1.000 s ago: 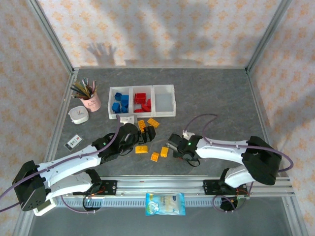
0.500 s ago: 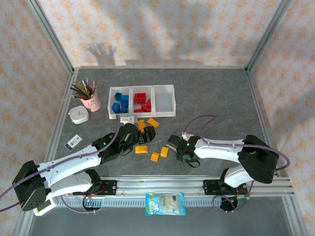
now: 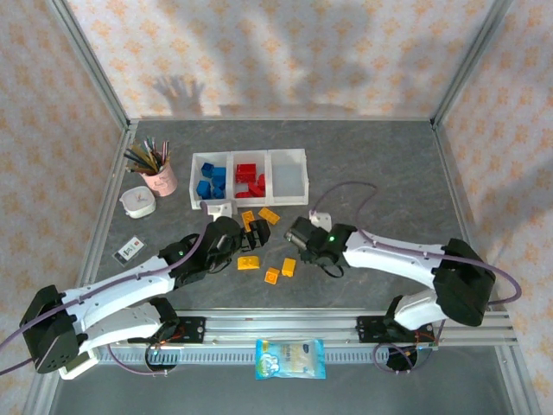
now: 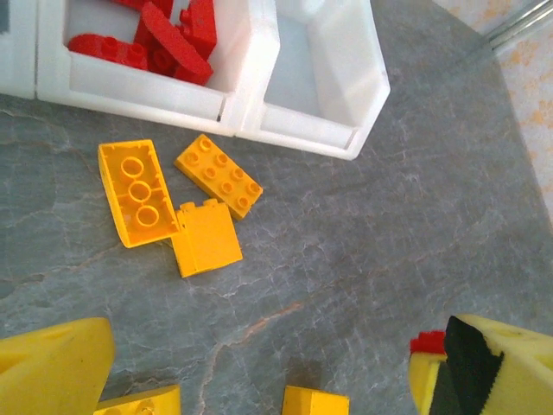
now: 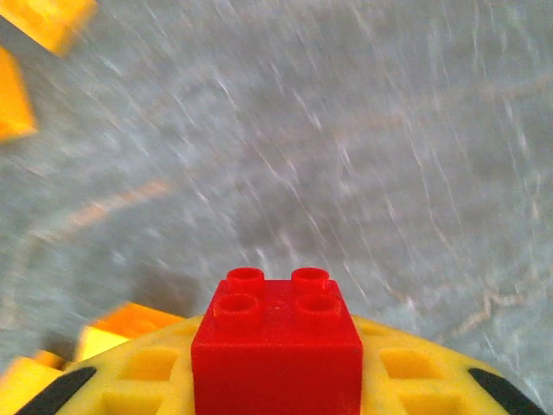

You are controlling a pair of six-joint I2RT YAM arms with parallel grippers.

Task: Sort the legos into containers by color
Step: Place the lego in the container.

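**1. R gripper [image 3: 295,233]**
- Jaws are closed on a red 2x2 brick [image 5: 276,341].
- Wrist view: the brick sits btwn the yellow pads [image 5: 147,380], studs toward the top of frame. The grey table [image 5: 363,130] behind it is motion-blurred.
- Top view: the gripper is near the containers [image 3: 251,154], on their near side, below the right-hand bin. It is just right of the L gripper.

**2. L gripper [image 3: 256,235]**
- Jaws are wide apart and hold nothing. The fingers [image 4: 52,367] sit at the lower corners of the wrist view.
- Three yellow bricks lie ahead of it, close to the bin front walls:
  - one hollow side up [image 4: 138,192];
  - one studs up [image 4: 219,175];
  - one smooth face up [image 4: 207,239], touching the first.
- More yellow bricks [image 3: 272,276] lie on the table near both grippers.

**3. Containers**
- Left bin: blue bricks [image 3: 210,183].
- Ctr bin: red bricks [image 3: 249,177].
- A pink pencil cup [image 3: 159,177] and a white round dish [image 3: 138,201] stand to the left of the bins.

**4. Change vs. 1 s earlier**
- The R gripper was nearer the arm bases, beside the loose yellow bricks. It is now farther up the table and further left, closer to the bins.
- The L arm is nearly unchanged and its jaws are equally wide.
- Loose yellow bricks and bin contents are in the same pos.
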